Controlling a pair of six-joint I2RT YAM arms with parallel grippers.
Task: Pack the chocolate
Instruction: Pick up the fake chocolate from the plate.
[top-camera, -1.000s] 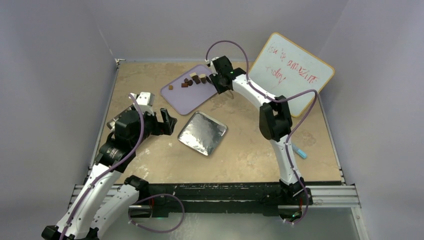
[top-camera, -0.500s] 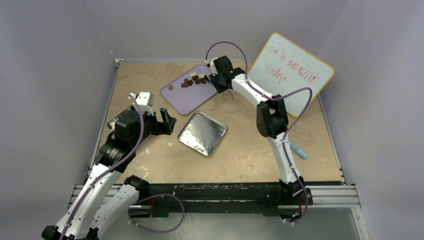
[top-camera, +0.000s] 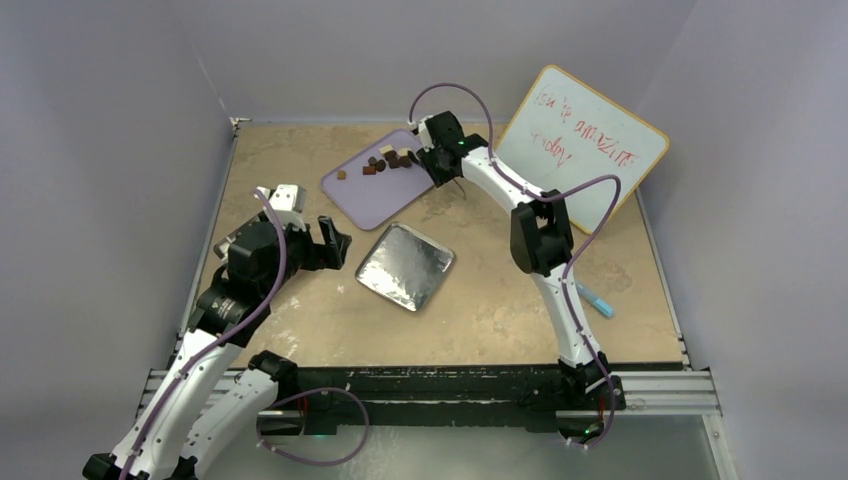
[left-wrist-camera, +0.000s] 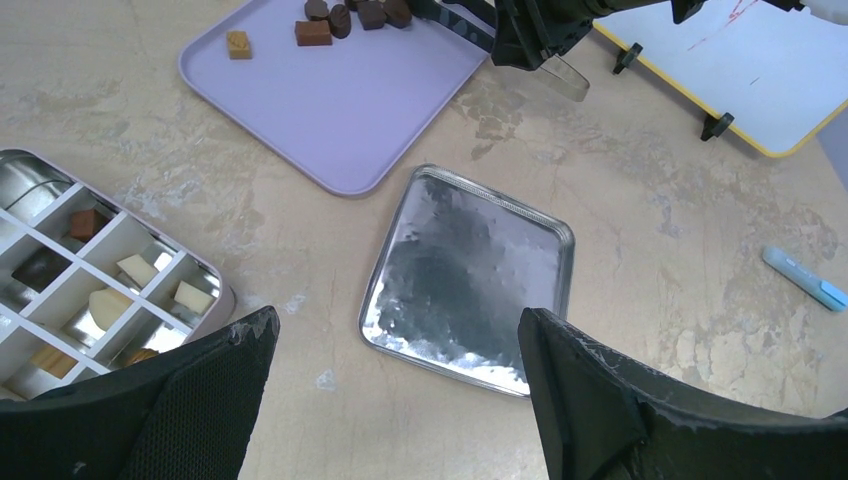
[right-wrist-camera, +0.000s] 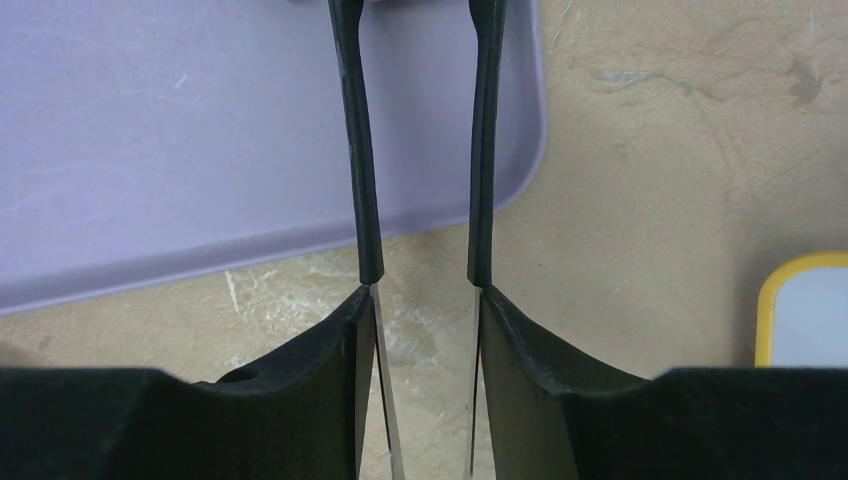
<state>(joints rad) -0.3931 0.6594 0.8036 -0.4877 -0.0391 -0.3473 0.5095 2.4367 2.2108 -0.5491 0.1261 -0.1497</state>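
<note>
On the tray (left-wrist-camera: 350, 110) about six chocolates (left-wrist-camera: 313, 33) wait while several already sit in the box (left-wrist-camera: 212, 288); left hand (left-wrist-camera: 395, 330) gapes empty, right hand (right-wrist-camera: 418, 30) half-apart, gripping a pair of tongs.

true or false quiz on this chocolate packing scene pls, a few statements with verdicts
1. Loose chocolates sit at the far end of the lilac tray. True.
2. The silver square lid lies on that tray. False: it lies on the table, apart from the tray.
3. The left end effector is open and empty. True.
4. The divided box is empty. False: several compartments hold packed chocolates.
5. The whiteboard has blue writing. False: the writing is red.
</note>
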